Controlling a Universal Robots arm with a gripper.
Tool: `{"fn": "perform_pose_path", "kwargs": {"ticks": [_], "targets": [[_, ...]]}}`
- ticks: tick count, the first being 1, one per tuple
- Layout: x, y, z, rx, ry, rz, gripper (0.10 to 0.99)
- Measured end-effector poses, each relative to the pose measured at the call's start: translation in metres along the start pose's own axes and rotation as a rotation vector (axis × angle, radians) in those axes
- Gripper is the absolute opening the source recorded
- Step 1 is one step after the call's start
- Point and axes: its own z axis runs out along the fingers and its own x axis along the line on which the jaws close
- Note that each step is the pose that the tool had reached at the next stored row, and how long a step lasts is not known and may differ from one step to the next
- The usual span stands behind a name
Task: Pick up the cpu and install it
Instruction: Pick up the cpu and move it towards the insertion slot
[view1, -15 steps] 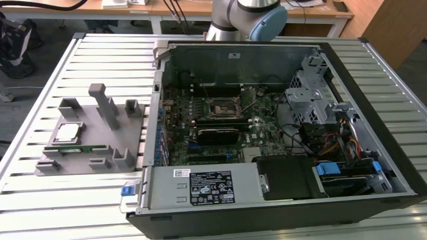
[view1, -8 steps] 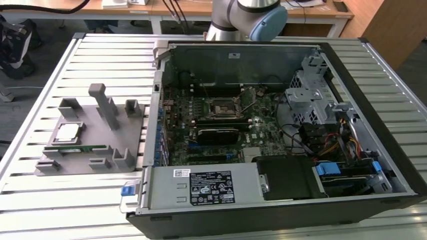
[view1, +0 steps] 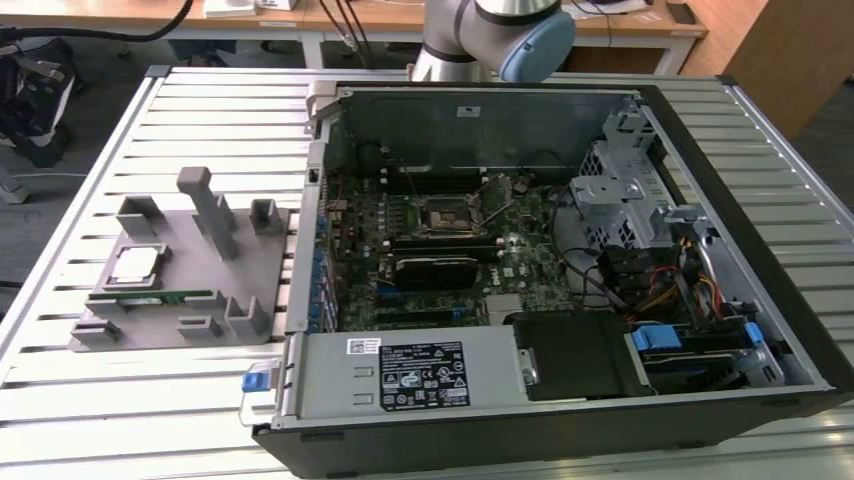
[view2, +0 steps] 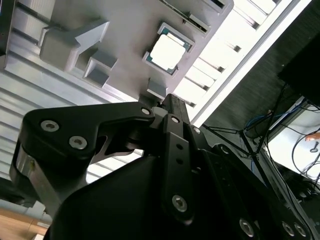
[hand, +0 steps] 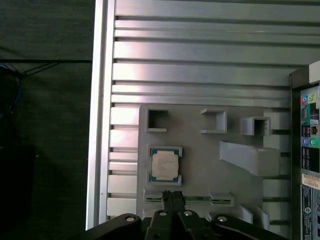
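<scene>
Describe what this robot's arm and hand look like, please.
In the exterior view, the arm is a smooth silver-grey tube with a round pale blue cap on its joint. In the first wrist view, the hand is matte black. It is built of angular flat links dotted with shiny round screw heads and narrows to two slim black fingers.

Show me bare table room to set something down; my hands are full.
Free: slatted table beyond the gray fixture, and again between it and the near edge, on the exterior view's left. Crowded: the fixture carries the cpu and memory stick; the open computer case fills the middle.
</scene>
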Motion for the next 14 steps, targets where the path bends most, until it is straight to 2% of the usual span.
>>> {"fn": "perform_pose_path", "kwargs": {"ticks": [3, 8, 9, 10, 11, 12, 13, 14], "targets": [[-0.0010, -0.0004, 0.0050, 0.000, 0.0052, -0.013, 0.106], [-0.0009, -0.0053, 0.0119, 0.000, 0.0064, -0.030, 0.118], [-0.0009, -0.0070, 0.0128, -0.001, 0.0061, -0.032, 0.176], [-0.0008, -0.0086, 0.0138, -0.001, 0.0059, -0.034, 0.176], [-0.0008, -0.0100, 0.0153, -0.001, 0.0056, -0.037, 0.235], [-0.0008, -0.0109, 0.0164, -0.001, 0.0057, -0.042, 0.294], [-0.0007, -0.0112, 0.0174, -0.001, 0.0064, -0.051, 0.294], [-0.0007, -0.0114, 0.0187, -0.001, 0.0070, -0.062, 0.353]]}}
